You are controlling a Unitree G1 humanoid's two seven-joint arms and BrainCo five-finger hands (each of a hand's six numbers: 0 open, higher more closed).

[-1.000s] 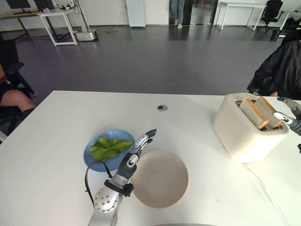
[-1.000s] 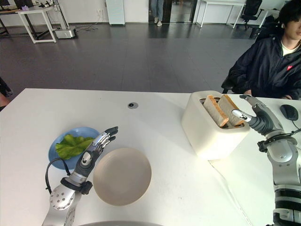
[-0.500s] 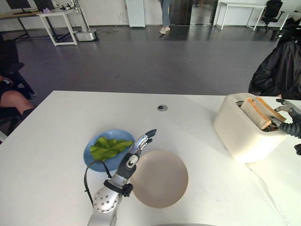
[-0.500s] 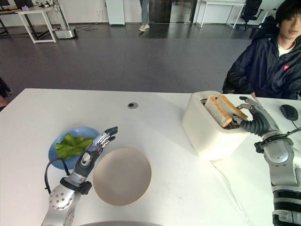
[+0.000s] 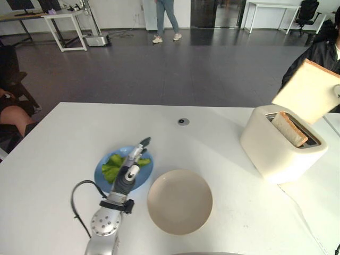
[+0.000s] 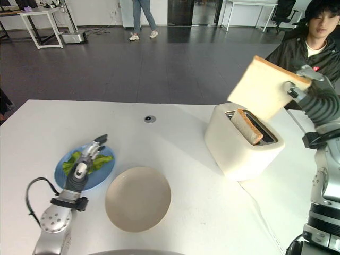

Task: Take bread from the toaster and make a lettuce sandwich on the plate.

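The cream toaster (image 5: 276, 151) stands at the table's right. My right hand (image 6: 300, 86) is shut on one bread slice (image 6: 264, 87), held tilted in the air above and just behind the toaster. A second slice (image 5: 289, 129) still sticks out of a slot. The empty beige plate (image 5: 179, 202) lies at the front centre. Left of it, a blue plate (image 6: 102, 174) carries lettuce (image 5: 110, 169). My left hand (image 5: 129, 171) is stretched out flat over that lettuce, fingers straight, holding nothing.
A small round grommet (image 5: 182, 121) sits in the white table top behind the plates. A person in a dark jacket (image 6: 297, 50) sits close behind the toaster at the right. The toaster's cable (image 5: 300, 215) runs forward along the right side.
My right hand closed on one slice and pulled it up out of the toaster. My left hand moved left from the beige plate's edge to over the lettuce.
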